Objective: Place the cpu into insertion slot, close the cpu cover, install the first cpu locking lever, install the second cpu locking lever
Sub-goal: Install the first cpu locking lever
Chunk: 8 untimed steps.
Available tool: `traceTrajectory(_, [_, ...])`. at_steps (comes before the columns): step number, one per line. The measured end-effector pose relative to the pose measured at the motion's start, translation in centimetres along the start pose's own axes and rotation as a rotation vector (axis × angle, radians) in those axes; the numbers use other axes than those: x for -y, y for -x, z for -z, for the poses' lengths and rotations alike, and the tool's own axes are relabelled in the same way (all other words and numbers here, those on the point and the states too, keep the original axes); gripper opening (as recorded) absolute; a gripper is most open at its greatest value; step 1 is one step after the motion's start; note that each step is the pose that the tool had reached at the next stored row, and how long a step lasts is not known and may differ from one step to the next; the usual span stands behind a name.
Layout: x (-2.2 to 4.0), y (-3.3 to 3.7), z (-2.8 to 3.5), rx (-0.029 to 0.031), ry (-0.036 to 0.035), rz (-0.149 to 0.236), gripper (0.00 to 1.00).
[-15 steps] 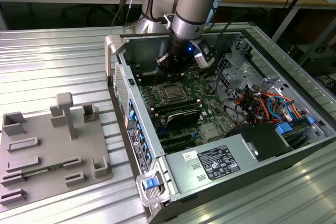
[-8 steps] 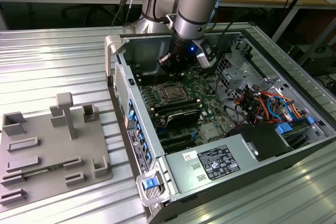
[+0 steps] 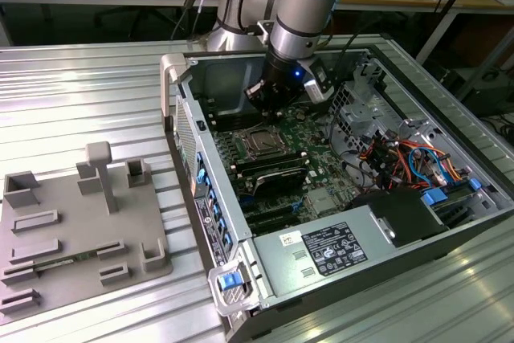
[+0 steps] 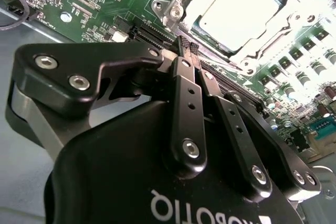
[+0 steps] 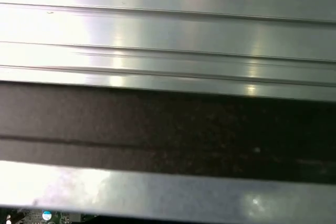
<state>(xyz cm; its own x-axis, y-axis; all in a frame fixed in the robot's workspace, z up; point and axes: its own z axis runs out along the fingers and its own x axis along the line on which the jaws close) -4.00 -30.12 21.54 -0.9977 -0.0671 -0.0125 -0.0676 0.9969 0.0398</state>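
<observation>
the pincer [image 4: 188, 50], fingers together and empty, hangs just above the board beside the cover [image 4: 247, 17], which lies over the cpu [image 4: 239, 11] in its slot.

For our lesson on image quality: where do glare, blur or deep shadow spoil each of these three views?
Second wrist view: glare washes out the cpu and cpu cover; the near tool looks soft. First wrist view: blurred, bright streaks on the metal ribs. Exterior view: evenly lit, but shadowed under the arm.
</observation>
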Motion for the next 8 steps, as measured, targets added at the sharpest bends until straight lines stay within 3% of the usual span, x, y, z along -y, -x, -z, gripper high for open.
traceTrajectory(4, [-0.02,-0.07,-0.01,0.0003,0.0003,0.0,0.11])
traceTrajectory(8, [-0.06,-0.71,0.0,0.0001,0.0002,0.0,0.11])
